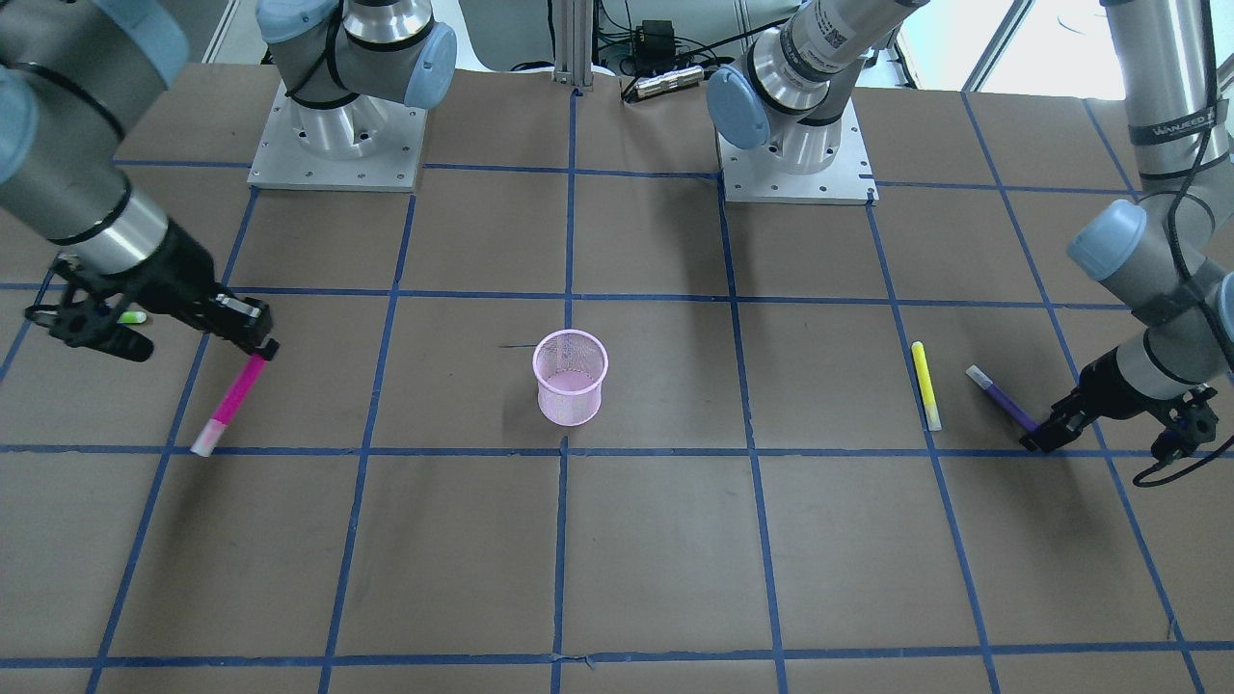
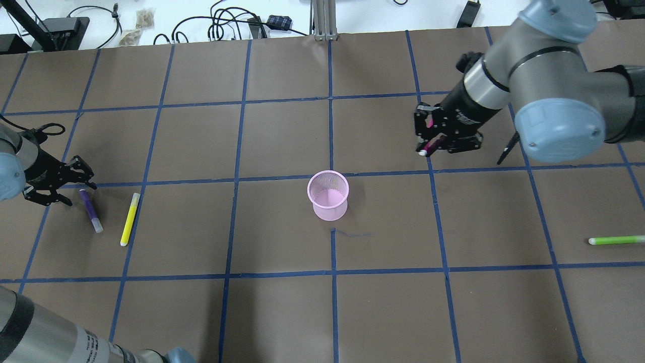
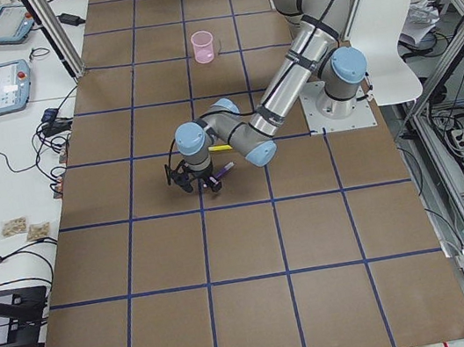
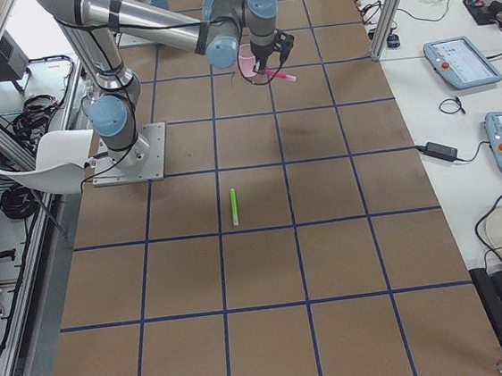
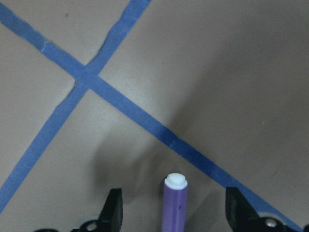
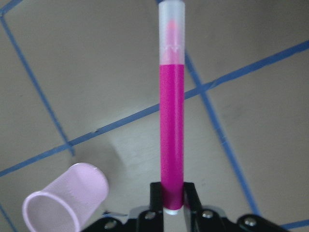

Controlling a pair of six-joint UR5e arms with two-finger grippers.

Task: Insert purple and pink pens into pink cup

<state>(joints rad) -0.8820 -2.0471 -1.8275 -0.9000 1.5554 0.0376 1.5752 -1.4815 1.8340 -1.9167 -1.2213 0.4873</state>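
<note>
From across the table, the right gripper (image 1: 262, 349) is clamped on the back end of the pink pen (image 1: 229, 400). The pen slants down and away, pale cap lowest. The overhead view hides nearly all of that pen under the wrist. The right wrist camera shows it whole, pinched between the two fingers, with the pink cup (image 6: 67, 205) off to one side.

The cup stands upright at the table's middle, mouth open, well apart from both grippers.

At the table's left end the left gripper (image 2: 79, 194) sits low over the purple pen (image 2: 90, 210), which lies flat. Only the left wrist camera settles the jaws: fingers (image 5: 114, 209) spread wide, pen end between them, touching neither.

A yellow pen (image 2: 129, 219) lies just beside the purple one, on the cup's side. A green pen (image 2: 616, 240) lies near the right edge.
</note>
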